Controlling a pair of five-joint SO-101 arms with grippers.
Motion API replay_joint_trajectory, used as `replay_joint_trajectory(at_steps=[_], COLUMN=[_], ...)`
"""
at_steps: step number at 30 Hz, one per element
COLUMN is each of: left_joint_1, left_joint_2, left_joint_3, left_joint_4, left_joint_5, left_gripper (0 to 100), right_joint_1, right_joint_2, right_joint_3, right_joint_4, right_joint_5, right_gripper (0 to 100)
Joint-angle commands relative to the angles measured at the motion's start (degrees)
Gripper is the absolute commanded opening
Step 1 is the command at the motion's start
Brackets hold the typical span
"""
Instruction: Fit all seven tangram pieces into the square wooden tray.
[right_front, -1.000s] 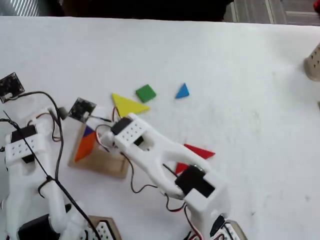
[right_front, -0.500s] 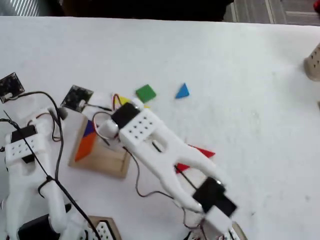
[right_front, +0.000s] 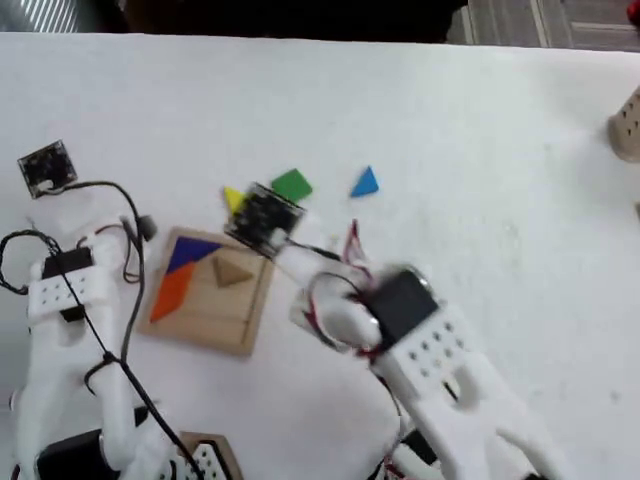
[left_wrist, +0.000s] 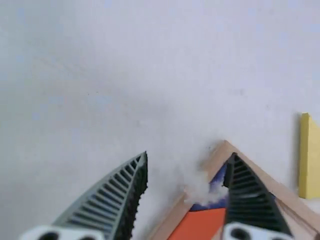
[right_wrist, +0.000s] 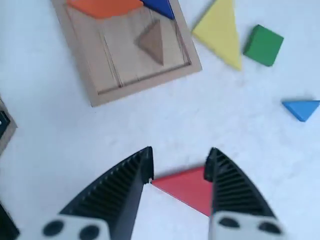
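Three pieces (right_front: 172, 290) in tray (right_front: 200, 338) at table's (right_front: 450, 130) 9 o'clock | right gripper (right_wrist: 180, 160) wide open, empty, over red triangle (right_wrist: 190, 190) | drop straight, pinch flat edges, avoid corner slip.

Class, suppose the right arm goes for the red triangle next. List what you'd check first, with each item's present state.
1. Right gripper open: ok.
2. Red triangle in line with its gap: ok.
3. Tray has bare floor left: ok.
4. Left gripper clear of the tray: not ok, one finger at its corner.
5. Right gripper's height over the triangle: cannot tell.
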Motion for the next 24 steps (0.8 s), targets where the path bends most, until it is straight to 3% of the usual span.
replay_joint_trajectory(at_steps=[1,3,5,10,15,20,24], left_joint_1=[2.33,3.21,4.79,13.23,22.37,32.84,35.38], left_joint_2=[-2.42,-2.42,-2.51,-2.51,-2.33,-2.51,-2.07], left_joint_3=[-0.53,-0.53,-0.79,-0.79,0.18,3.34,4.66], left_joint_4=[-0.7,-0.44,1.93,7.56,11.34,11.78,12.4], left_joint_5=[0.18,-0.44,-3.69,-16.79,-21.63,-22.86,-22.68], left_gripper=[10,1,5,2,2,2,2], right_joint_1=[4.62,8.31,13.41,31.43,46.02,52.35,55.43], right_joint_2=[-15.87,-21.85,-27.21,-36.7,-38.46,-38.81,-38.9], right_joint_3=[8.18,12.22,16.97,30.68,43.6,56.0,57.32], right_joint_4=[-0.48,-1.01,-1.45,-5.41,-12.62,-19.74,-20.35], right_joint_5=[3.08,3.08,3.08,3.6,5.98,12.66,15.03], right_gripper=[1.8,2.9,4.0,1.7,1.8,1.8,1.8])
